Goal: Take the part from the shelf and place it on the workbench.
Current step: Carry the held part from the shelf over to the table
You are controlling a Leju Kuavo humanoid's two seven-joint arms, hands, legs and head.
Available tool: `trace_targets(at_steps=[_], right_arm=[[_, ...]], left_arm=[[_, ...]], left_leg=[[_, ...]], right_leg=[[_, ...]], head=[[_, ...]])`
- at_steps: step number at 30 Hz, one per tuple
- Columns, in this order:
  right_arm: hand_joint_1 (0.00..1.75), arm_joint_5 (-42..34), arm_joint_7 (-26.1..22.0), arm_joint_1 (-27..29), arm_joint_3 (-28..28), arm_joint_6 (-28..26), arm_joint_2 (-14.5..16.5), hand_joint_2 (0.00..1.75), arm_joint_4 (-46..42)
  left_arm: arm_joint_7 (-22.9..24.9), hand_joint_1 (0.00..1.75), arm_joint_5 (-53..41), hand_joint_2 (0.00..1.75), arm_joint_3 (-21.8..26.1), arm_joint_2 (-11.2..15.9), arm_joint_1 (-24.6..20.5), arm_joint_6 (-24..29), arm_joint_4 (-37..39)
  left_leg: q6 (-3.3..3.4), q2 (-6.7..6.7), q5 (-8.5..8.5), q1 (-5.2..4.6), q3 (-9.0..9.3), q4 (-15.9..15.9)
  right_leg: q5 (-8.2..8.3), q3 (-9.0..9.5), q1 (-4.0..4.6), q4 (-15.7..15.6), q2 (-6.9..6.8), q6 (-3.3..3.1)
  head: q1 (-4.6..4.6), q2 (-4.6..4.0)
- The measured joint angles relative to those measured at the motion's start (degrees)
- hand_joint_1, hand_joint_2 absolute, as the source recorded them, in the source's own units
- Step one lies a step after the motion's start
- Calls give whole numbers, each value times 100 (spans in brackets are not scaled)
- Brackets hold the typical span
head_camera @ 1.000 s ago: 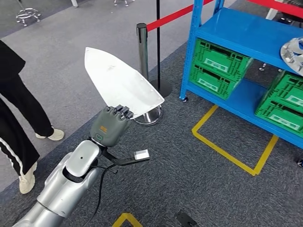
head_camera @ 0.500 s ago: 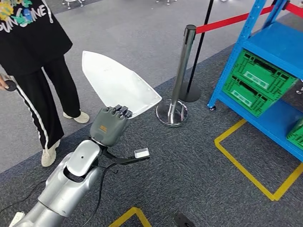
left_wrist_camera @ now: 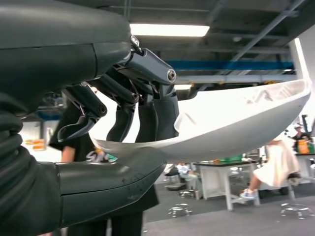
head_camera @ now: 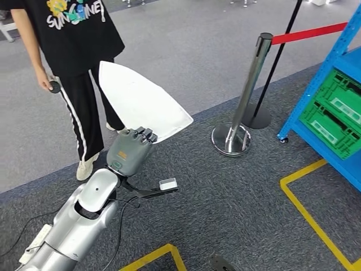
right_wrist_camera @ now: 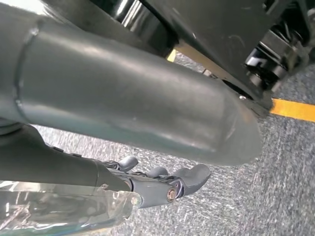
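Part (head_camera: pixel 140 107), a white shell-like panel tapering to a point, was found held clear of the floor in the left hand (head_camera: pixel 129 149), ahead of the robot's body. In the left wrist view the dark fingers (left_wrist_camera: pixel 148 115) curled over the panel's upper face while the thick thumb (left_wrist_camera: pixel 111 179) lay beneath its near edge, so the hold was a pinch at one end only, with most of the panel cantilevered outward. The right hand (right_wrist_camera: pixel 163 184) hung low over the grey carpet; its fingers appeared loosely extended with nothing between them, though a clear cover obscured part of it.

Beyond the held panel stood a person (head_camera: pixel 76 51) in a black printed shirt and striped trousers, close to the panel's far tip. Further right stood a chrome stanchion (head_camera: pixel 247 96) carrying a red belt (head_camera: pixel 308 33), then the blue shelf (head_camera: pixel 336 62) with a green crate (head_camera: pixel 334 110) at the picture's right edge. Yellow floor tape (head_camera: pixel 306 214) marked the carpet before the shelf.

Assessment: the step in hand was judged to be carriage toward the workbench, which was not visible. Recommended practice: keep the wrist level and the pinch firm, as the long overhang would lever against the fingers; turn slowly, and allow margin for the panel's tip past the person and the stanchion.
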Motion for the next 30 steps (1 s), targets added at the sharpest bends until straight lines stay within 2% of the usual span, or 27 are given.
trace_targets(at_steps=[1,2,3,4,5,7,8,9,10,11,12,14,15,16,17,18,19,20,21,22,23,25,26,27,29,30], right_arm=[[0,-7,-2,10,-1,-2,-7,0,0],[0,-11,-6,12,-2,-2,-11,0,0],[0,-15,-11,9,-2,-2,-15,0,0],[0,-17,-20,3,-3,-2,-19,0,-1],[0,-17,-31,1,-4,-2,-26,0,-1],[0,-18,-56,5,-9,-2,-45,0,-2],[0,-19,-66,8,-18,-2,-56,0,-2],[0,-22,-76,7,-29,-2,-62,0,-2],[0,-27,-87,2,-45,2,-69,0,-4],[0,-37,-101,-4,-66,8,-79,0,-5],[0,-51,-115,-7,-87,14,-90,0,-7],[0,-77,-138,13,-139,35,-126,0,-9],[0,-85,-144,31,-166,44,-147,0,-9],[0,-87,-148,47,-194,53,-171,0,-9],[0,-86,-150,58,-220,56,-195,0,-9],[0,-81,-150,61,-245,58,-216,0,-9],[0,-72,-148,60,-267,59,-237,0,-9],[0,-57,-144,58,-286,60,-256,0,-9],[0,-41,-139,59,-304,60,-268,0,-8],[0,-22,-130,57,-316,58,-278,0,-8],[0,1,-119,56,-326,57,-280,0,-7],[0,60,-93,52,-334,48,-272,0,-7],[0,94,-81,51,-335,36,-263,0,-7],[0,122,-73,50,-336,22,-249,0,-8],[0,162,-54,62,-336,0,-226,0,-9],[0,176,-44,75,-335,-4,-219,0,-9]], left_arm=[[1,175,-2,175,-5,-16,1,-20,1],[5,175,-3,175,-9,-29,0,-39,1],[13,175,-3,175,-12,-45,-4,-58,1],[22,175,-3,175,-14,-68,-14,-78,1],[31,175,-3,175,-16,-101,-31,-97,1],[42,175,5,175,-22,-180,-76,-143,1],[48,175,11,175,-23,-213,-93,-170,2],[53,175,19,175,-23,-237,-103,-199,3],[57,175,26,175,-22,-261,-108,-226,4],[60,175,29,175,-21,-292,-121,-251,8],[63,175,31,175,-21,-340,-146,-274,17],[77,175,39,175,-29,-473,-223,-322,69],[87,175,51,175,-35,-538,-256,-345,111],[100,175,67,175,-40,-589,-277,-366,157],[117,175,84,175,-44,-631,-288,-386,202],[135,175,101,175,-46,-665,-294,-400,238],[154,175,116,175,-47,-696,-304,-411,271],[170,175,127,175,-47,-727,-320,-417,300],[182,175,137,175,-48,-751,-343,-419,325],[196,175,143,175,-49,-764,-362,-416,345],[211,175,145,175,-48,-765,-369,-413,358],[236,175,148,175,-35,-727,-333,-405,365],[243,175,150,175,-23,-692,-293,-403,350],[244,175,152,175,-11,-657,-256,-400,327],[245,175,155,175,8,-591,-197,-392,273],[245,175,155,175,13,-561,-167,-390,253]], left_leg=[[-23,32,-55,23,-101,220],[-41,52,-5,48,-104,245],[-54,83,129,70,-2,67],[-62,169,303,84,182,-253],[-75,335,435,77,388,-610],[-19,572,541,46,644,-1086],[25,599,524,22,675,-1162],[89,522,518,10,670,-1176],[132,452,520,9,672,-1183],[177,380,521,12,679,-1190],[222,307,527,21,685,-1196],[289,143,529,27,690,-1201],[307,55,528,20,692,-1200],[317,-37,526,12,694,-1199],[322,-125,525,5,698,-1197],[324,-211,525,2,703,-1196],[321,-292,525,4,709,-1193],[311,-371,523,6,710,-1189],[291,-446,520,4,700,-1175],[263,-508,527,6,682,-1169],[227,-569,539,12,661,-1168],[160,-663,570,32,632,-1187],[131,-604,545,26,614,-1161],[105,-476,463,15,555,-1050],[60,-133,158,-10,284,-509],[42,-39,0,-6,93,-141]], right_leg=[[-5,-1,1,0,-94,-1],[-10,-1,-1,1,-181,3],[-17,3,-4,1,-260,13],[-27,12,-5,2,-332,31],[-44,23,9,6,-398,60],[-82,48,44,18,-517,135],[-97,68,57,13,-580,171],[-109,96,52,2,-648,204],[-129,110,34,-3,-659,240],[-185,100,11,50,-570,267],[-289,35,-6,208,-423,286],[-615,-294,-12,895,-92,288],[-757,-511,-1,1295,-30,281],[-823,-692,11,1589,-5,273],[-778,-786,22,1682,6,260],[-622,-766,30,1539,25,243],[-401,-650,31,1215,80,228],[-197,-486,21,817,210,216],[-62,-321,-1,454,347,209],[4,-206,-15,217,460,205],[9,-147,-20,109,526,196],[20,-117,-11,78,444,156],[30,-107,-10,64,383,125],[39,-96,-10,45,314,90],[39,-81,4,23,156,32],[32,-79,14,23,66,13]], head=[[-1,0],[-1,0],[-2,0],[-3,0],[-4,0],[10,0],[22,0],[36,0],[46,0],[47,0],[56,0],[76,0],[84,0],[85,0],[85,0],[84,0],[85,0],[85,0],[83,0],[81,0],[79,0],[78,0],[71,0],[53,0],[24,0],[16,0]])
